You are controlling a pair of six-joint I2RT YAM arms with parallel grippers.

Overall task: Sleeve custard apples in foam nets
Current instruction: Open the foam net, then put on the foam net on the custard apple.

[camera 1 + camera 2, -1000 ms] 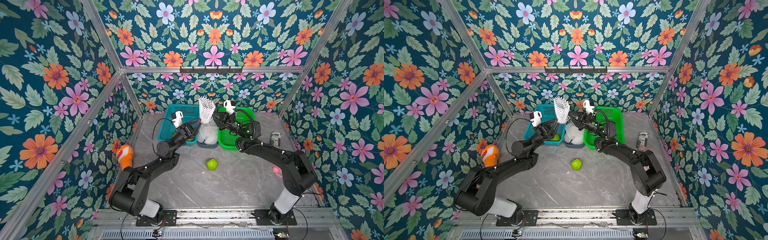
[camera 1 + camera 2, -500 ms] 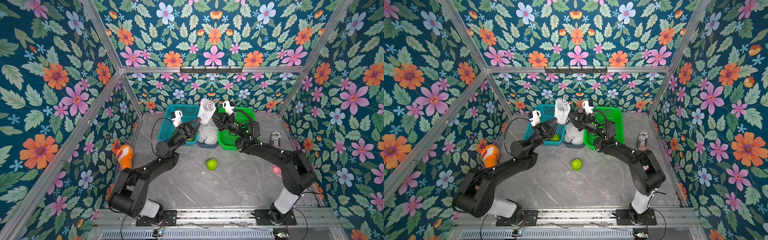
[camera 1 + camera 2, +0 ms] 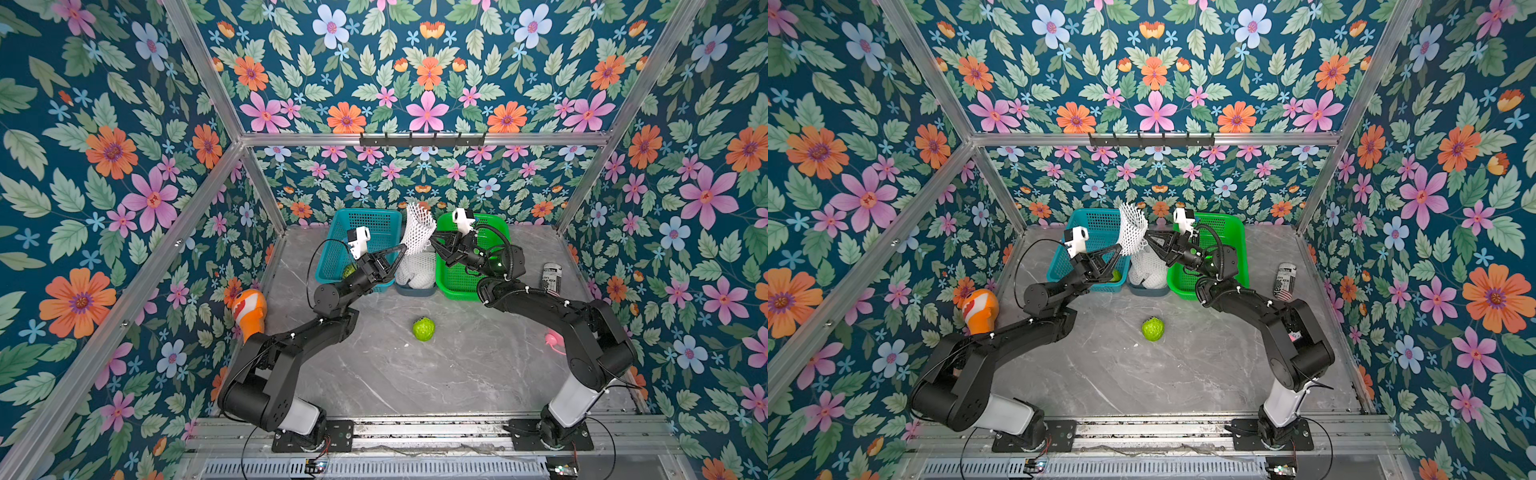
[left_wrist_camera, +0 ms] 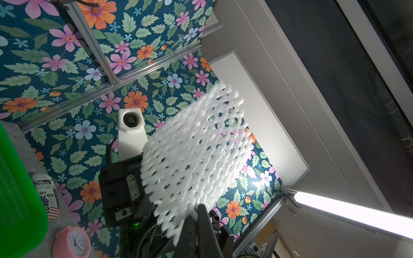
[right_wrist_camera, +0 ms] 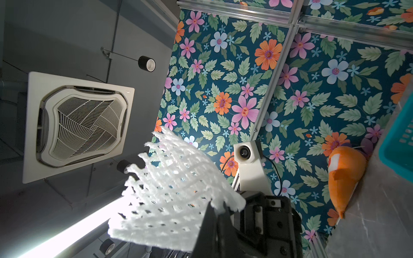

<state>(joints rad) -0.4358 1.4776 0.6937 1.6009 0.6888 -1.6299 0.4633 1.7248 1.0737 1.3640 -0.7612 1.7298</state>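
Observation:
A white foam net point(image 3: 417, 227) point(image 3: 1132, 227) is held up above the back bins, between both arms. My left gripper point(image 3: 404, 248) point(image 4: 197, 215) is shut on its lower left edge. My right gripper point(image 3: 433, 239) point(image 5: 215, 211) is shut on its lower right edge. In the wrist views the foam net point(image 4: 194, 152) point(image 5: 174, 196) fans out from each pair of closed jaws. One green custard apple point(image 3: 424, 329) point(image 3: 1153, 328) lies loose on the table's middle. Another custard apple point(image 3: 348, 271) shows partly inside the blue basket point(image 3: 368, 220).
A grey bin with more foam nets point(image 3: 415, 270) stands between the blue basket and a green basket point(image 3: 457, 284). An orange fish toy point(image 3: 248, 309) leans by the left wall. A can point(image 3: 552, 277) and a pink clock point(image 3: 555, 341) lie at the right.
My left gripper has moved slightly down and right with the net's lower left edge. The net has sunk and bent slightly. The right gripper has kept its hold.

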